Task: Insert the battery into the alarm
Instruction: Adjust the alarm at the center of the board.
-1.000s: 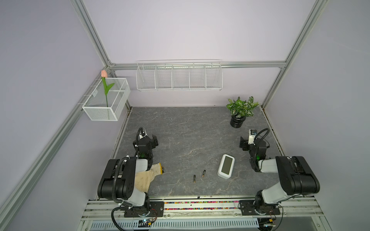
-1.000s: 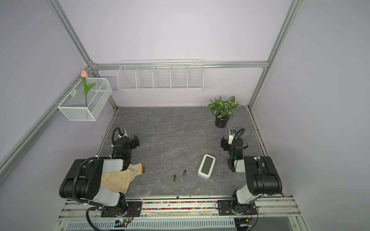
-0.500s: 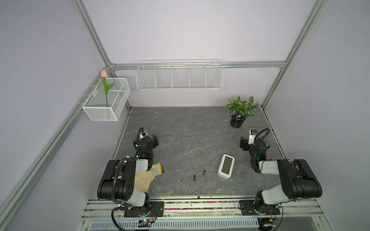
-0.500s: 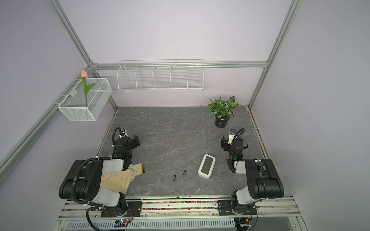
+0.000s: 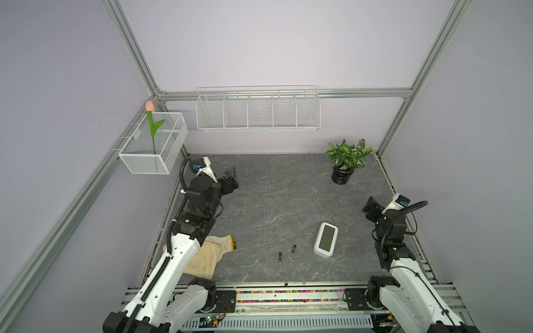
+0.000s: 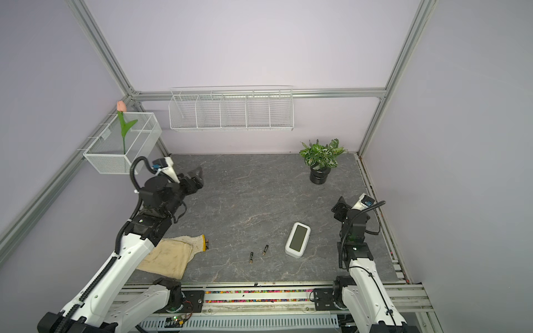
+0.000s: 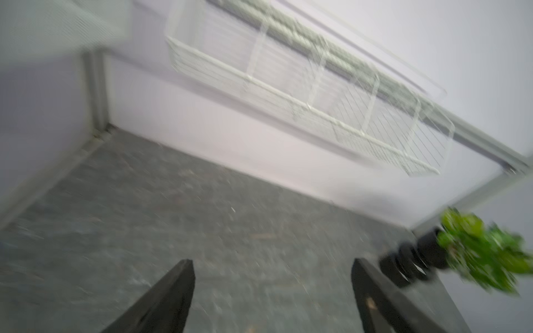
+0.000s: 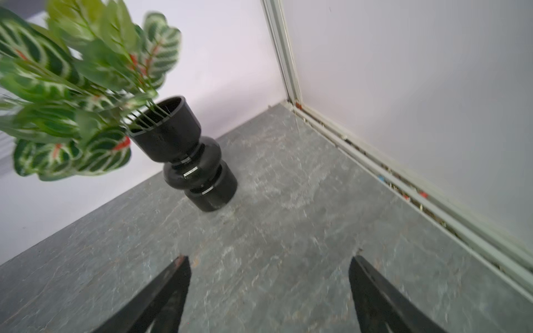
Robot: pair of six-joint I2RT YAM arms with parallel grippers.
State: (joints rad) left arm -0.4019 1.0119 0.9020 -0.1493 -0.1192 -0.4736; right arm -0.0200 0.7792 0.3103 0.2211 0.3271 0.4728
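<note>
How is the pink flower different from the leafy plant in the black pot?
The tulip is one thin stem with a single pink bloom; the potted plant is a bush of many green leaves striped white, with no bloom. The tulip stands in a white wire basket hung up at the side wall; the potted plant sits in its black pot on the grey table. Both stand upright and have green leaves.

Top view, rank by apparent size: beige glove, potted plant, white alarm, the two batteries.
1. Beige fabric glove, partly hidden.
2. Green leafy plant in black pot, farther back, so unsure against the glove.
3. White rounded plastic alarm.
4. Two small dark cylindrical batteries: alike, not ranked apart.
</note>
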